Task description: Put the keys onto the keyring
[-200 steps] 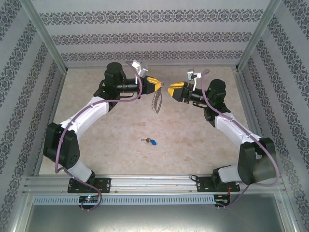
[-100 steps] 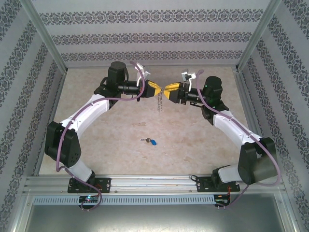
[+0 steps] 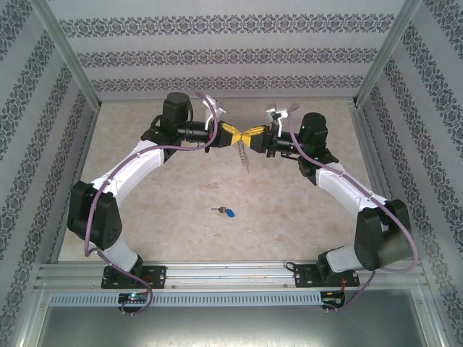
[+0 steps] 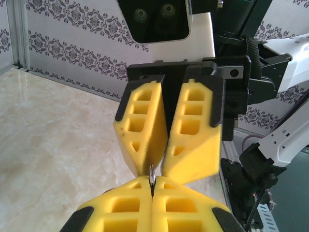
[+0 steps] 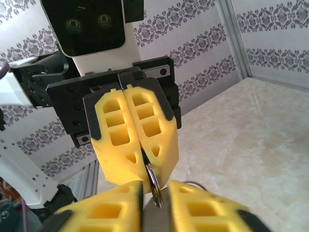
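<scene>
Over the far middle of the table (image 3: 166,210) the left gripper (image 3: 236,131) and the right gripper (image 3: 251,134) meet tip to tip. The left one is clamped flat on the keyring (image 3: 244,153), seen edge-on between its pads with the chain hanging straight down from the pinch, while the right one is narrow, a finger on either side of the same ring, and whether it presses cannot be told. The keys (image 3: 226,212) lie on the table nearer the front edge, well apart from both grippers, long axis left to right, the silver key pointing left and the blue tag on the right.
</scene>
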